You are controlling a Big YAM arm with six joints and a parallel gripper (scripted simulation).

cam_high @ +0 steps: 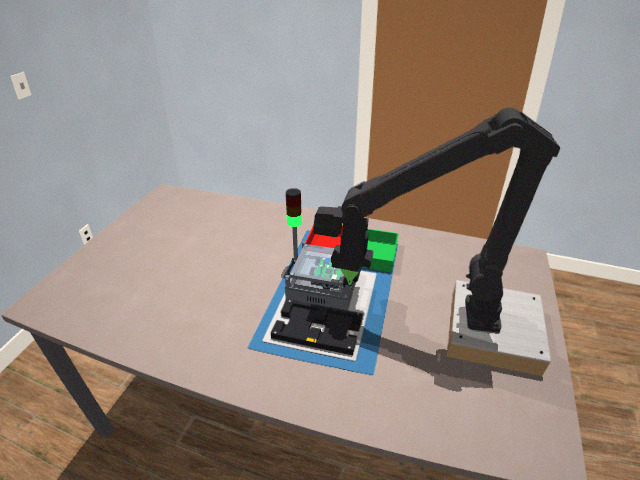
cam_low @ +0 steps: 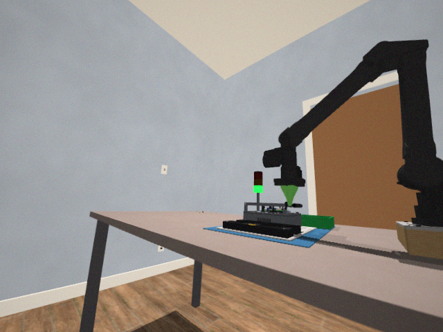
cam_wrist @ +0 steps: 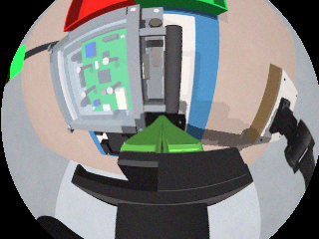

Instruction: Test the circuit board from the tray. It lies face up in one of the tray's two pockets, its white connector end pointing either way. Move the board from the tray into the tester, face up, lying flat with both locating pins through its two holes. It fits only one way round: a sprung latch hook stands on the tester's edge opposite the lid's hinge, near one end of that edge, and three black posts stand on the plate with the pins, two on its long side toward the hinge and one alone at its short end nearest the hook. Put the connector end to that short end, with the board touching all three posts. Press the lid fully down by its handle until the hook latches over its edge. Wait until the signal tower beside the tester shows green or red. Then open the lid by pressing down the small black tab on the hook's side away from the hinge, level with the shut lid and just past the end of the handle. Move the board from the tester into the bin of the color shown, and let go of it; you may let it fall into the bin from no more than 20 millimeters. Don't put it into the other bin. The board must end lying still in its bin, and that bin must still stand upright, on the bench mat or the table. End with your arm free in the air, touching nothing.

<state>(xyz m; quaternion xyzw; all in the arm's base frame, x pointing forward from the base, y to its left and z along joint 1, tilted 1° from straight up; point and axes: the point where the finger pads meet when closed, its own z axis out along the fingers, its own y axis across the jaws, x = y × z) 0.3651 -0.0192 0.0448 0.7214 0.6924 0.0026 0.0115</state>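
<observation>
The green circuit board [cam_high: 324, 268] [cam_wrist: 100, 75] lies face up inside the grey tester [cam_high: 315, 298] [cam_low: 268, 216], under its clear lid, which lies down flat. The lid's grey handle [cam_wrist: 155, 60] runs along the tester's edge nearest my fingers. The signal tower [cam_high: 294, 220] [cam_low: 257, 189] beside the tester shows green. My gripper [cam_high: 352, 281] [cam_low: 290, 204] [cam_wrist: 161, 119] is shut and empty. It points straight down, with its tips at the tester's handle edge, by a small black tab [cam_low: 297, 205]. I cannot tell whether they touch.
The green bin [cam_high: 385, 253] [cam_low: 318, 220] and the red bin [cam_high: 323, 240] [cam_wrist: 100, 0] stand side by side behind the tester. The black tray [cam_high: 315, 330] [cam_low: 250, 225] lies in front of it on the blue mat [cam_high: 377, 310] [cam_low: 311, 237]. The arm's base block [cam_high: 496, 356] stands to the right.
</observation>
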